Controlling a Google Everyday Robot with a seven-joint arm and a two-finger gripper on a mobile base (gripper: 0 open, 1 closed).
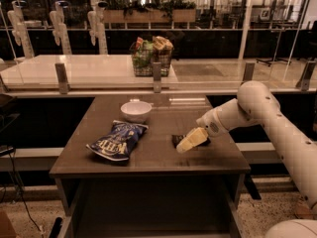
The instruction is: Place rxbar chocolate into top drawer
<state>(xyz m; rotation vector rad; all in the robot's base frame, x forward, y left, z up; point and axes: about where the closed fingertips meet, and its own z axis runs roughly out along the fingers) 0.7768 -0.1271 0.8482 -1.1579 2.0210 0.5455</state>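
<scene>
The rxbar chocolate [177,140] is a small dark bar lying on the tabletop [148,155], right of the middle. My gripper [191,140] is low over the table, over the bar's middle, and covers part of it. The arm reaches in from the right. The top drawer [148,205] stands pulled out below the table's front edge, and its dark inside shows.
A crinkled blue chip bag [118,140] lies left of the bar. A white bowl [135,111] sits behind the bag. A wire basket of snacks [151,56] stands on the counter beyond a glass partition.
</scene>
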